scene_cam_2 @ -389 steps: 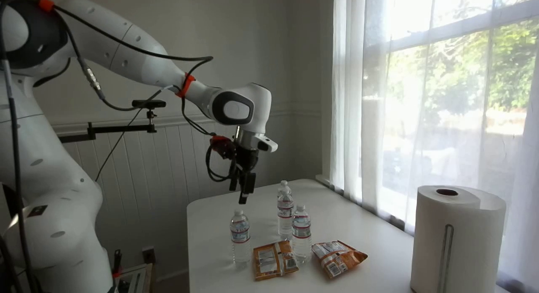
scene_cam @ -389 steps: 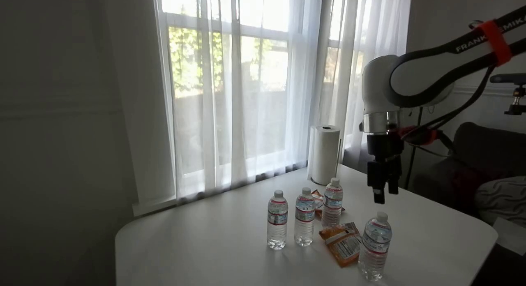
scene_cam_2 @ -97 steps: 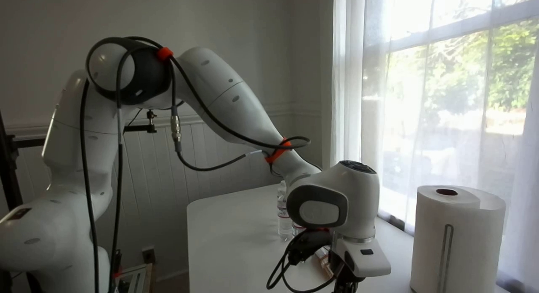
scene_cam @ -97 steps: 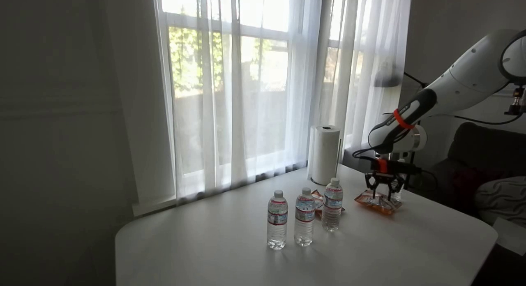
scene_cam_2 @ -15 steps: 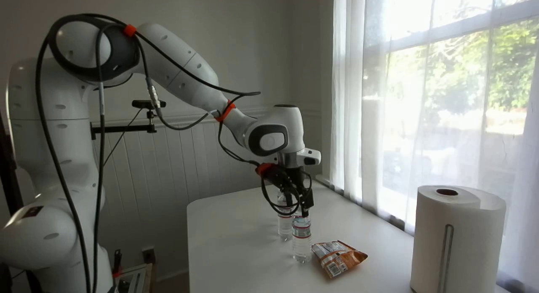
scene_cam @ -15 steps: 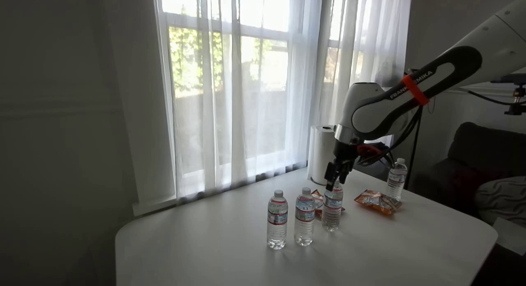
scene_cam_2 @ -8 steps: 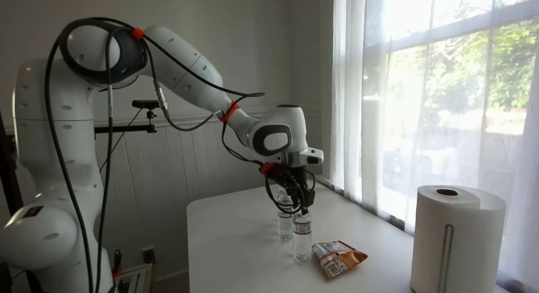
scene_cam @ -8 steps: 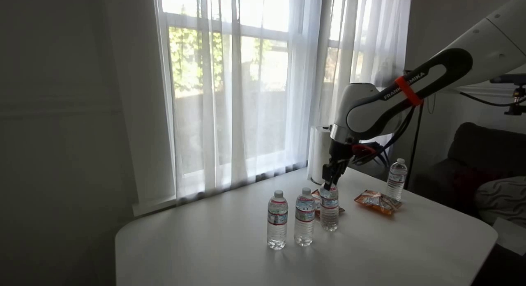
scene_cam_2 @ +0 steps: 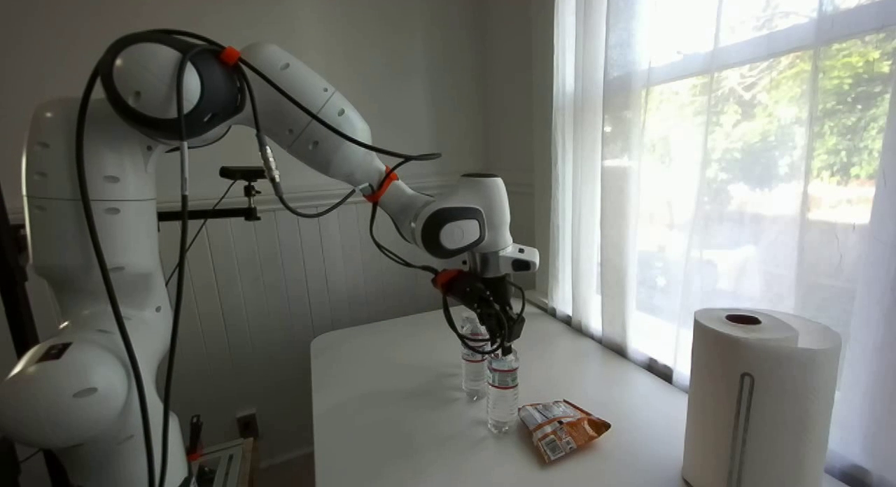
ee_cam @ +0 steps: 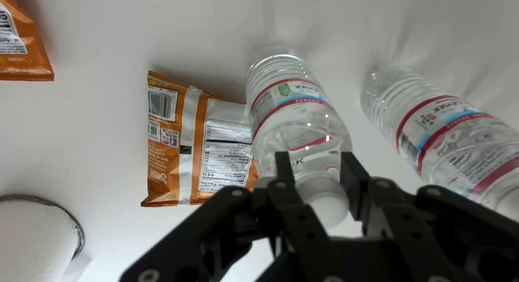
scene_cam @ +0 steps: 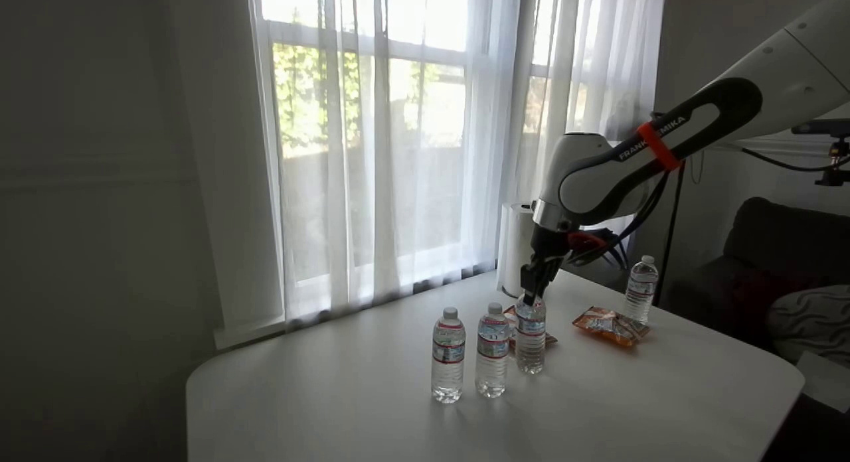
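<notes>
As gripper (ee_cam: pixel 315 159) narrowed, bottle (ee_cam: pixel 294 120) shifted; it's now clasped.

"GEYSER" on bottles (ee_cam: pixel 290 107), "Calories 140" on snack bag (ee_cam: pixel 192 146), "FRANK" and "MIKA" on arm (scene_cam: pixel 690 123)

A roll of paper towels (scene_cam_2: pixel 763 397) stands upright on the white tabletop (scene_cam: pixel 319 409) near sheer curtains (scene_cam: pixel 385 203) hanging before a sunlit window (scene_cam: pixel 438 90), while a dark upholstered seat (scene_cam: pixel 764 239) and a patterned cushion (scene_cam: pixel 818 324) sit in shadow beyond.
</notes>
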### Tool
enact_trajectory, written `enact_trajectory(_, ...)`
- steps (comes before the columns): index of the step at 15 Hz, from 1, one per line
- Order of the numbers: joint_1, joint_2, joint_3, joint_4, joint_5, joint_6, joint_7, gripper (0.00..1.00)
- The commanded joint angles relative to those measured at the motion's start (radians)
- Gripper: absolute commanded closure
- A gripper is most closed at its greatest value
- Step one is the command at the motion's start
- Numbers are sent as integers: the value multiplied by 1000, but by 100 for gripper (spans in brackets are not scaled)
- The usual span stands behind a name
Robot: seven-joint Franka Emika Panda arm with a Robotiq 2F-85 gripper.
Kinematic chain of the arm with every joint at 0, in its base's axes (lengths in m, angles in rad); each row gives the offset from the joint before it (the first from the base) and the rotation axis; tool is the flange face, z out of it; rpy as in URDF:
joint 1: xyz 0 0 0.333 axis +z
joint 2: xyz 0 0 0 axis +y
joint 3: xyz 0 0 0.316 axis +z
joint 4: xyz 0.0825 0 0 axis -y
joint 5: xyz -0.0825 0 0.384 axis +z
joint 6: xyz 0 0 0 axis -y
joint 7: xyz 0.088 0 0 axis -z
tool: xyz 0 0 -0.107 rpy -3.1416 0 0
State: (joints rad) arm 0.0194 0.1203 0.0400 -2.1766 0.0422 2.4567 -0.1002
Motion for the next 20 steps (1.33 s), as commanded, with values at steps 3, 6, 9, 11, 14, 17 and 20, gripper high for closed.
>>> enact_trajectory(3, -8, -36, -11, -37, -2, 0, 2, 92)
enact_trajectory(6, -22, -74, -20, -65, 14, -32, -18, 92)
enact_trajectory(9, -39, -108, -38, -92, 19, -69, -26, 92)
enact_trajectory(11, -51, -131, -52, -110, 17, -96, -26, 92)
enact_trajectory(14, -68, -165, -77, -143, 5, -138, -18, 92)
enact_trajectory(17, -89, -200, -104, -178, -12, -157, -8, 92)
enact_trajectory(20, -111, -246, -131, -224, -30, -168, -7, 92)
